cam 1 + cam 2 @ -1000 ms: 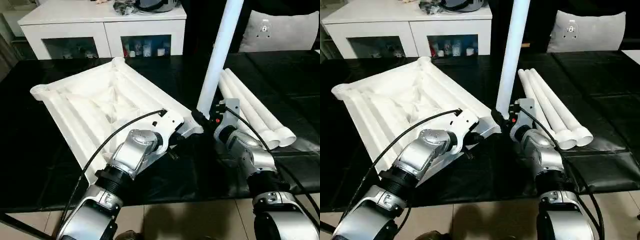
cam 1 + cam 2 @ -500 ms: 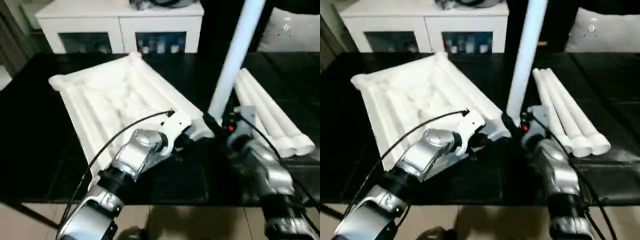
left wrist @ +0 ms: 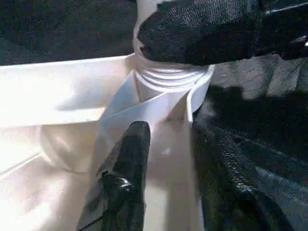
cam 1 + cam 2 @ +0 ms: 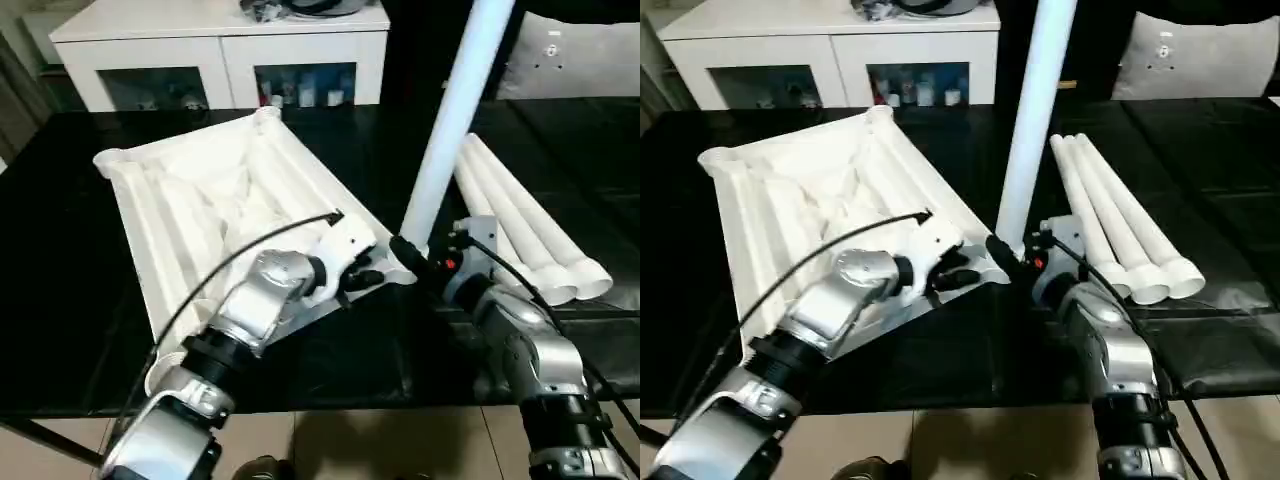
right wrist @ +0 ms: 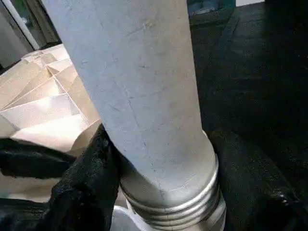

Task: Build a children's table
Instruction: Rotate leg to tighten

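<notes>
Left hand (image 3: 166, 159) newly parted beside table (image 4: 190, 200).

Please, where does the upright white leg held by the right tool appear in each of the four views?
Left eye: upright leg, right of centre.
Right eye: leg, just right of centre.
Left wrist: its ribbed base, top centre.
Right wrist: leg, centre.
Shared landmark: corner socket under its base.

Even indoor light, glare on the white table top (image 3: 57, 96), perhaps slight motion blur throughout.

Upright leg (image 4: 455, 130) blocks corner socket (image 3: 171, 84); spare legs (image 4: 525, 235) beside.
</notes>
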Motion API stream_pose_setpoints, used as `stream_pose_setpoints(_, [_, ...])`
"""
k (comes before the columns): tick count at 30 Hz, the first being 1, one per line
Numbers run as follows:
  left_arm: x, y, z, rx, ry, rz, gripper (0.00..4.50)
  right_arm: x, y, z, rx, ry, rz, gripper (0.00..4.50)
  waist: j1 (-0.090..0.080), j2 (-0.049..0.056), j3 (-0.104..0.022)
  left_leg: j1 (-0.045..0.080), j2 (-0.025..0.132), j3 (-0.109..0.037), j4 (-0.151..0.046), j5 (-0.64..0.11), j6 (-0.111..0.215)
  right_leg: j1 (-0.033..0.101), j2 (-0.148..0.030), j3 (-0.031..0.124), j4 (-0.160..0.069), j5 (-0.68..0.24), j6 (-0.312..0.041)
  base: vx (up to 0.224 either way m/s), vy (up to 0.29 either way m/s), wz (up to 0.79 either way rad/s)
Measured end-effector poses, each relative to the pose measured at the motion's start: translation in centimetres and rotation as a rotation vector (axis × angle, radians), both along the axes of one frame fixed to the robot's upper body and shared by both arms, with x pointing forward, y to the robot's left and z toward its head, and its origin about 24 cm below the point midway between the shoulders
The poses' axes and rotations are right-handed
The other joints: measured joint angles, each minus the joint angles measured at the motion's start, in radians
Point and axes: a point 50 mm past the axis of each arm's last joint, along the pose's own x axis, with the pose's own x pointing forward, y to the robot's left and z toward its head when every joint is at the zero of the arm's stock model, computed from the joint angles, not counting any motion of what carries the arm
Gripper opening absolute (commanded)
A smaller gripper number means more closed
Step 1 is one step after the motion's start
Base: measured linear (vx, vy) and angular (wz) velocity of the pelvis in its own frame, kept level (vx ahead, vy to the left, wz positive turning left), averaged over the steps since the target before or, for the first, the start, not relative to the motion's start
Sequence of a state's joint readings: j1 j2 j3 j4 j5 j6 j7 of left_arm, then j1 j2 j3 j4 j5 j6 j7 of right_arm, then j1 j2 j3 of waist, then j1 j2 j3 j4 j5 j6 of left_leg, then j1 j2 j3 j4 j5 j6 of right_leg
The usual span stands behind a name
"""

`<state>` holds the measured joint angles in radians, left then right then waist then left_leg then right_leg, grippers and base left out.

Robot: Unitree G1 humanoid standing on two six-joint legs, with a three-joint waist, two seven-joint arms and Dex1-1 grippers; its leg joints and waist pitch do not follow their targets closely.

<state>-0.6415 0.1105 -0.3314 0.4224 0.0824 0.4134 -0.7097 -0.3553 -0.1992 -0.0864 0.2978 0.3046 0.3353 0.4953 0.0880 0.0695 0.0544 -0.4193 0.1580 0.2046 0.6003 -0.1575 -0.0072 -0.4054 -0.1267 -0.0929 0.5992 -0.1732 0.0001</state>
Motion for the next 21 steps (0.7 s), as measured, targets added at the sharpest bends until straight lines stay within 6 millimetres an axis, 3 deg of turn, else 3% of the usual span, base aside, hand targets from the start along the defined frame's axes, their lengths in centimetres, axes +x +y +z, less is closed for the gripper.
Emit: stream_pose_setpoints(21, [-0.2,3.6,1.1,0.001,-0.015,0.063,3.22,1.0,0.7,-0.4,0.016,-0.020,-0.041,3.23,-0.003,0.002,0.000,0.001,0.000,0.000,0.000,0.000,0.000,0.000,0.000,0.000,0.000,0.002,-0.001,0.000,0.000,0.00])
